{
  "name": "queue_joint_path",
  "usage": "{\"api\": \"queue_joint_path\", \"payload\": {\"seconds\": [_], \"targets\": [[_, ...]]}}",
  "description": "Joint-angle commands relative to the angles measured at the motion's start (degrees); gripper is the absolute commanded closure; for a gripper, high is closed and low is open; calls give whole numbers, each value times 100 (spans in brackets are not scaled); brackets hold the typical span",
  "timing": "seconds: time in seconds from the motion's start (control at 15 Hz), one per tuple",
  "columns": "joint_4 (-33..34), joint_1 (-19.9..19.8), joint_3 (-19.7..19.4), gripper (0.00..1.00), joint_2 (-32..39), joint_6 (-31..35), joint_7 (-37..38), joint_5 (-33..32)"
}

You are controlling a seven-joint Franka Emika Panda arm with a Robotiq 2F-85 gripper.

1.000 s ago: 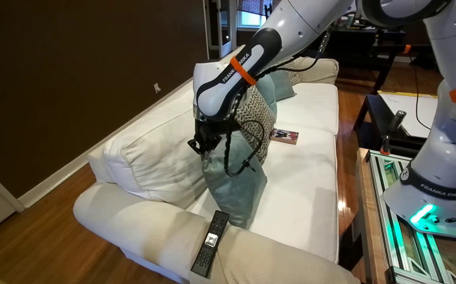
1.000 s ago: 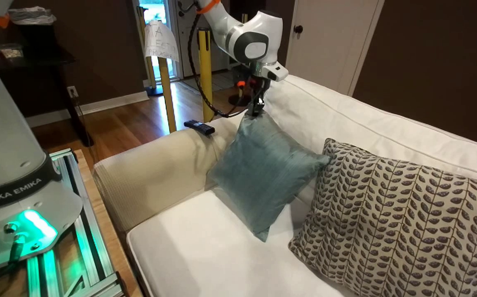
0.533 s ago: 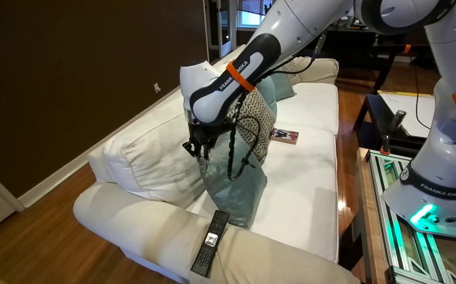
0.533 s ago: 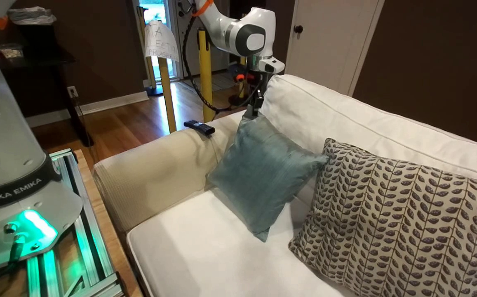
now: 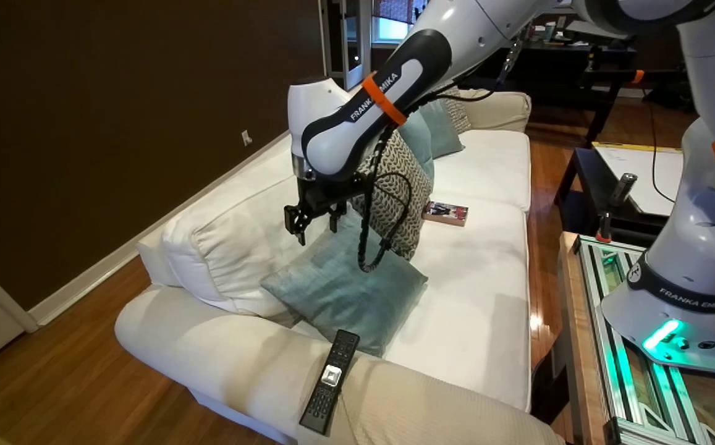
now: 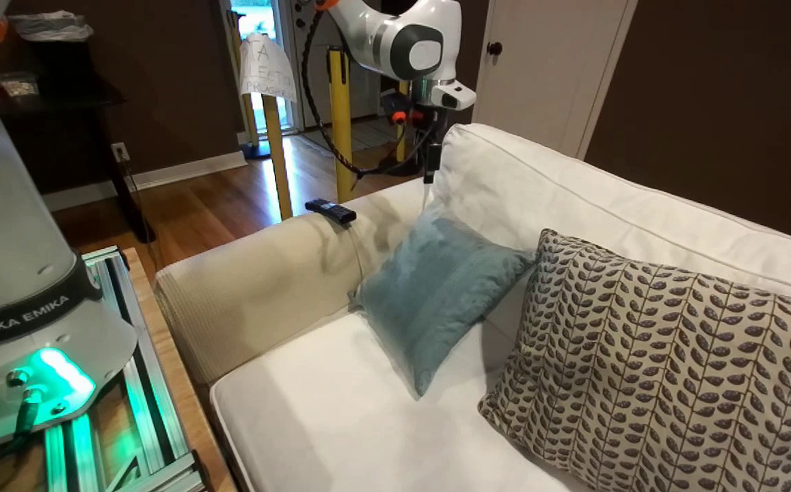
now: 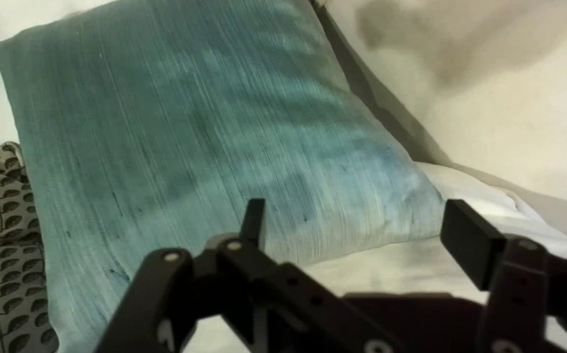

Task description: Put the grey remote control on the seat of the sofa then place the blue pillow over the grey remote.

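The blue pillow (image 5: 345,296) leans across the seat of the cream sofa (image 5: 481,278), tilted against the backrest in the corner by the armrest. In the wrist view the same blue pillow (image 7: 180,122) fills much of the picture, beyond the fingers. My gripper (image 5: 318,232) hovers just above the pillow's upper edge, apart from it. Its black fingers (image 7: 467,242) are spread wide, with nothing held between them. The grey remote control lies on the near armrest, not under the pillow.
A long black remote (image 5: 330,380) lies across the near armrest (image 6: 258,301). The patterned pillow (image 6: 662,369) stands beside the blue one. Farther along the seat are a book (image 5: 445,213) and another teal pillow (image 5: 441,130). The sofa's backrest (image 6: 573,181) rises close behind the gripper.
My gripper has gone from shut on the blue pillow's top corner to open, and has lifted slightly. The released pillow has sunk and tipped back toward the backrest.
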Motion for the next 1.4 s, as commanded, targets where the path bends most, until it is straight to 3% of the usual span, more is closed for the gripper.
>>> {"api": "queue_joint_path", "payload": {"seconds": [0.0,0.27,0.53,0.93,1.13,1.2,1.33], "targets": [[-974,-63,109,0,-686,354,-73,134],[-1885,-159,184,0,-1389,223,-238,234],[-3005,-45,-94,0,-2280,392,172,-318],[-4342,-133,-443,0,-3303,1876,1980,-2753],[-4730,-438,-341,0,-3664,2182,2871,-3767],[-4845,-304,-527,0,-3774,2252,3126,-4019],[-5052,-410,-523,0,-3991,2357,3571,-4475]]}}
